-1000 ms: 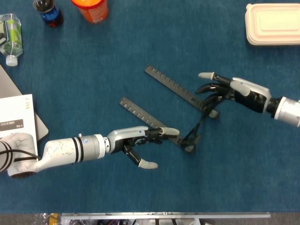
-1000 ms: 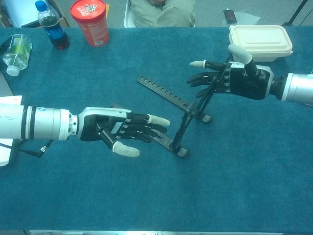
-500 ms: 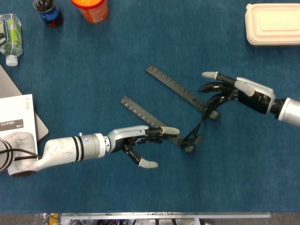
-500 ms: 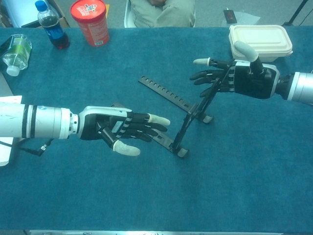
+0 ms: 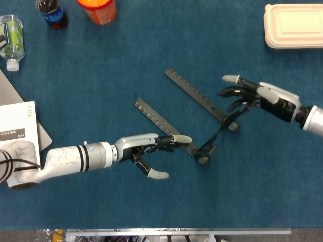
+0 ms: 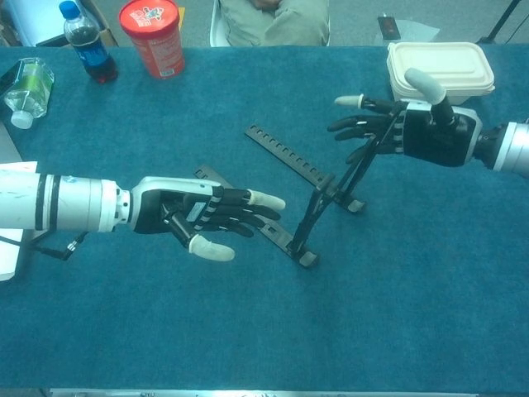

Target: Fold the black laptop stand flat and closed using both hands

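Blue cloth table [image 5: 101, 91] | black laptop stand [image 5: 187, 117] sitting mid-table, still unfolded | left hand [image 5: 146, 148] hovering over stand's near rail, fingers apart | right hand [image 6: 413, 132] touching stand's raised far leg, fingers spread

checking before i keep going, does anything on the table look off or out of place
Only the black laptop stand stands out: it lies half open, its two notched rails splayed flat on the blue cloth with the rear struts tilted up toward the right hand. The left hand hovers over the nearer rail. Nothing looks spilled or broken.
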`<move>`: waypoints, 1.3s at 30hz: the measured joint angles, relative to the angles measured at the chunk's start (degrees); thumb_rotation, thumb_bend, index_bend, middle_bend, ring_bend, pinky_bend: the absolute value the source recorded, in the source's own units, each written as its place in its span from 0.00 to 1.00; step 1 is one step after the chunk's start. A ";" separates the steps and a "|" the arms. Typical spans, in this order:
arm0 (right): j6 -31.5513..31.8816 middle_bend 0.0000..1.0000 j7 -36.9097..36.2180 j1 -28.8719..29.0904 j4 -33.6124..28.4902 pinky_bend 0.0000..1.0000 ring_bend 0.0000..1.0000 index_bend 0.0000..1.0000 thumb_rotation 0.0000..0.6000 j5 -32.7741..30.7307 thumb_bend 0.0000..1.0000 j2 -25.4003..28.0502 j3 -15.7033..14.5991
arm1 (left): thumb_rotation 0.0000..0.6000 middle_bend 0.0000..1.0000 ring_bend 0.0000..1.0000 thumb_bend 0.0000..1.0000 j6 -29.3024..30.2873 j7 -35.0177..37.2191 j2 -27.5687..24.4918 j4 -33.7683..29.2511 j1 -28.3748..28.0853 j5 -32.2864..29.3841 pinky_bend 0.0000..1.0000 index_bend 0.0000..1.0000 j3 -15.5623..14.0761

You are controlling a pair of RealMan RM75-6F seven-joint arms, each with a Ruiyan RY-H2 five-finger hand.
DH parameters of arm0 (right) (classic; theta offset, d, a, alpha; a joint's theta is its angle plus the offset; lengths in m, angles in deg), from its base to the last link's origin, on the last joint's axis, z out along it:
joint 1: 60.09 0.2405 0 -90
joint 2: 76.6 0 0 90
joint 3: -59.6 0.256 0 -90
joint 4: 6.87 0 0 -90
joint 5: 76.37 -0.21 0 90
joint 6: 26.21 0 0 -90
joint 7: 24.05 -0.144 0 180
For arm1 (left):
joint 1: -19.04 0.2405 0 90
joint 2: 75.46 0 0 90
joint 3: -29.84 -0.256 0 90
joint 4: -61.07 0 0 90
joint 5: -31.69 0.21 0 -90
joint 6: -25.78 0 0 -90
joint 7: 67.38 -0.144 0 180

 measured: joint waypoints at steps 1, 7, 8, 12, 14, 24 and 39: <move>0.08 0.19 1.10 -0.05 -0.45 0.20 0.11 0.00 0.24 -0.28 0.12 0.26 0.42 | 1.00 0.02 0.00 0.28 0.00 -0.51 -0.23 -0.06 0.00 -0.09 0.01 0.00 0.07; 1.68 0.19 5.50 -0.23 -5.37 0.20 0.11 0.00 0.24 -1.29 0.12 3.52 2.48 | 1.00 0.02 0.00 0.28 0.67 -3.50 -3.27 -1.46 0.19 -0.93 0.01 0.00 0.73; 1.93 0.19 5.91 -0.18 -6.35 0.20 0.11 0.00 0.24 -1.24 0.12 4.24 2.60 | 1.00 0.02 0.00 0.28 0.86 -3.78 -3.81 -1.72 0.24 -1.02 0.01 0.00 0.81; 3.04 0.19 7.45 0.28 -10.78 0.20 0.10 0.00 0.24 -0.23 0.12 8.04 2.61 | 1.00 0.01 0.00 0.28 1.51 -5.80 -6.37 -3.05 0.57 -1.29 0.00 0.00 1.00; 3.50 0.19 8.15 0.59 -13.01 0.20 0.10 0.00 0.24 0.56 0.12 10.40 2.32 | 1.00 0.01 0.00 0.28 1.83 -6.82 -7.51 -3.65 0.87 -1.39 0.00 0.00 0.98; 5.04 0.18 9.03 1.82 -19.51 0.21 0.10 0.00 0.24 4.18 0.12 19.87 -0.30 | 1.00 0.01 0.00 0.28 2.94 -12.28 -12.46 -5.37 3.53 -3.35 0.00 0.00 1.27; 9.99 0.18 7.47 0.09 -21.82 0.22 0.10 0.00 0.24 5.92 0.12 27.92 -1.97 | 1.00 0.01 0.00 0.28 2.89 -12.70 -16.81 -5.61 6.98 -4.80 0.00 0.00 3.44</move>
